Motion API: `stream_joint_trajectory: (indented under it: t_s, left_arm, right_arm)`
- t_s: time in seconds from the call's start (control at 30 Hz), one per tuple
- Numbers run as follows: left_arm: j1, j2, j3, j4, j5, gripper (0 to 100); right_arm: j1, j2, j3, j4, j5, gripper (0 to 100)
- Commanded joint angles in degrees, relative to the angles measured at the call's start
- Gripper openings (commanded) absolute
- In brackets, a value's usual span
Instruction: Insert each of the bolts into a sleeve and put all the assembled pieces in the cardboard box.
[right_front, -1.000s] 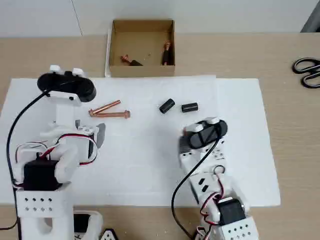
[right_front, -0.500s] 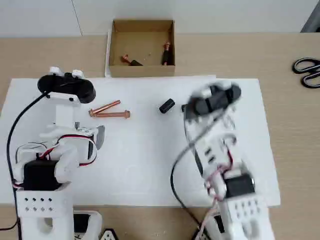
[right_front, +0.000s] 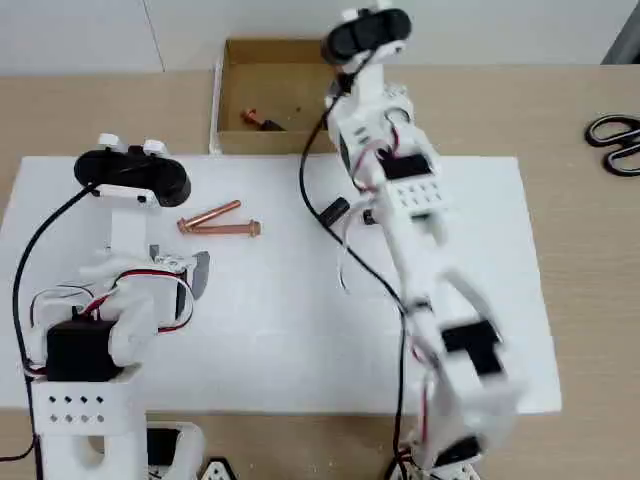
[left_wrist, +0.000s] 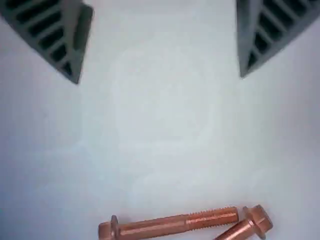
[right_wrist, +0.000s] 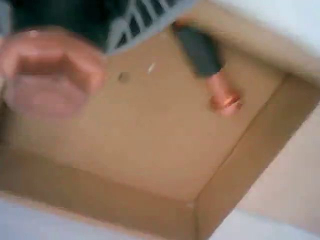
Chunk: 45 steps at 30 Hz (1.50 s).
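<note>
Two copper bolts lie side by side on the white sheet, and they lie just past my left gripper, which is open and holds nothing. That gripper hangs over the sheet at the left. One black sleeve lies mid-sheet; a second peeks out beside my right arm. This arm stretches out over the cardboard box. Inside, one assembled piece rests near the left wall. In the right wrist view a grey ribbed finger hangs above a sleeved bolt; a blurred copper shape is close by.
Black scissors lie on the wooden table at the far right. The white sheet has free room across its middle and front. The right arm's cable trails over the sheet.
The right arm swung from a folded pose near the sheet's front out to the cardboard box at the back. The left arm stayed put.
</note>
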<state>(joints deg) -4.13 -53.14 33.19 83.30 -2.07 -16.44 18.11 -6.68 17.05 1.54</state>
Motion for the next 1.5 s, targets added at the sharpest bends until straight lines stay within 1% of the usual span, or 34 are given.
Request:
stream_joint_trajectory:
  t_s: [0.0, 0.17, 0.37, 0.53, 0.77, 0.83, 0.97, 1.07, 1.3, 1.47]
  left_arm:
    - [-0.4, -1.0, -0.1, -0.4, -0.2, 19]
    - [-0.4, -1.0, 0.1, -0.4, -0.2, 19]
    - [-0.4, -1.0, 2.0, -0.7, -0.2, 19]
    - [-0.4, -1.0, 1.9, -0.7, -0.2, 19]
    - [-0.4, -1.0, 2.0, -0.7, -0.2, 19]
    - [-0.4, -1.0, 2.0, -0.7, -0.2, 19]
    - [-0.4, -1.0, 2.0, -0.7, -0.2, 19]
    - [-0.4, -1.0, 2.0, -0.7, -0.2, 19]
    - [-0.4, -1.0, 2.0, -0.7, -0.2, 19]
    - [-0.4, -1.0, 2.0, -0.6, -0.2, 19]
  right_arm:
    - [0.0, 13.7, -20.0, -2.0, 0.6, 0.3]
    - [-0.5, 29.0, -36.7, -1.5, 0.6, 0.3]
    - [-2.4, 40.5, -48.8, -1.5, 0.6, 0.3]
    - [-3.6, 46.4, -54.6, -1.4, 0.8, 0.4]
    - [-3.5, 49.9, -54.9, -1.4, 0.9, 0.6]
    - [-3.4, 50.9, -54.9, -1.6, 0.9, 3.9]
    - [-3.3, 52.4, -54.9, -1.5, 0.9, 19.1]
    - [-3.3, 52.2, -54.9, -1.5, 0.9, 26.5]
    - [-2.9, 50.5, -57.1, -0.7, 1.0, 27.5]
    - [-1.8, 47.4, -63.2, 6.9, 1.0, 27.5]
